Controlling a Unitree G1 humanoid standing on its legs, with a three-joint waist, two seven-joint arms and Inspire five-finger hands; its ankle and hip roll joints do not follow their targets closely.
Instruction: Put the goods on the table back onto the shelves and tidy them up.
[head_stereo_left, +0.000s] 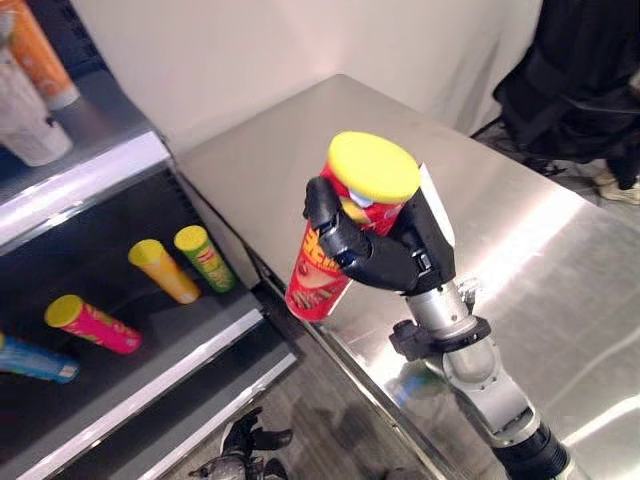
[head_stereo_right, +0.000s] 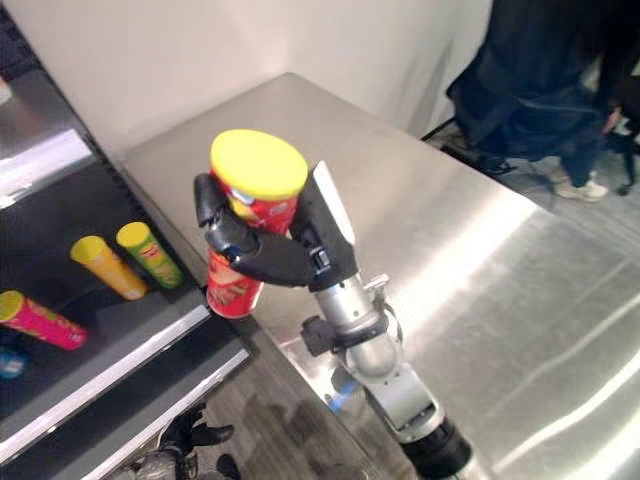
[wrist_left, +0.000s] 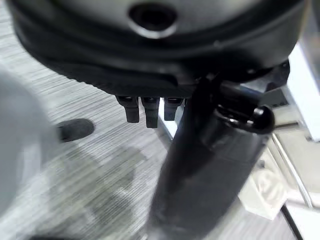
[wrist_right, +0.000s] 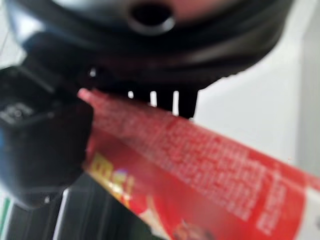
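Gripped high above the table edge, a red chip can (head_stereo_left: 345, 235) with a yellow lid is seen at the centre of the head views, tilted with its lid toward one o'clock and its base hanging over the gap between the steel table (head_stereo_left: 560, 270) and the shelves (head_stereo_left: 150, 375). The can is judged light and stiff, a smooth cardboard tube that could slip or dent if squeezed hard, so a wrap around the middle of the body is reckoned the safest hold, well away from the lid. That is roughly where it is taken: the right hand (head_stereo_left: 390, 250) is curled closed around the upper half of the tube, fingers wrapped across the front, thumb pressed on the other side, as is confirmed in the right wrist view, where the red wall of the can is crossed by the dark fingers (wrist_right: 165, 100). The left hand (wrist_left: 145, 107) is shown low by the floor, its fingers looking relaxed and nothing held. On the dark shelf at nine o'clock, a yellow can (head_stereo_left: 165, 270), a green can (head_stereo_left: 205, 258) and a pink can (head_stereo_left: 92, 323) are standing upright, with a blue one (head_stereo_left: 35, 360) at the edge.
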